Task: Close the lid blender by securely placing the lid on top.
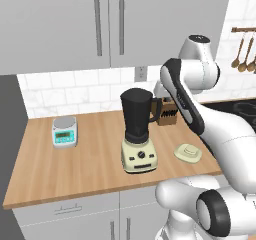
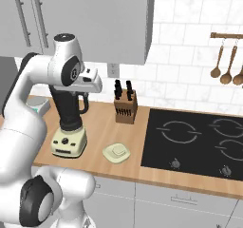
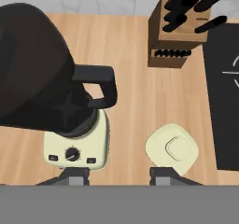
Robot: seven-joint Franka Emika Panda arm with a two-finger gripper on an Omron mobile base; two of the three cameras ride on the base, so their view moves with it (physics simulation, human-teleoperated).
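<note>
The gripper (image 3: 119,175) hangs high above the counter (image 3: 130,55) with its jaws wide open and empty, the lid (image 3: 171,149) lying flat below just off one fingertip, beside the open-topped blender (image 3: 56,101), so it must descend first.

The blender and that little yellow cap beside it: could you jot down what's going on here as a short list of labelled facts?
blender: upright on the wooden counter, jar open at the top, no lid on it
lid: lying flat on the counter to the right of the blender's base, apart from it, knob up
gripper: above the counter, looking down on blender and lid, holding nothing
knife block: behind the lid, near the wall
kitchen scale: left of the blender
task status: lid not yet picked up
</note>
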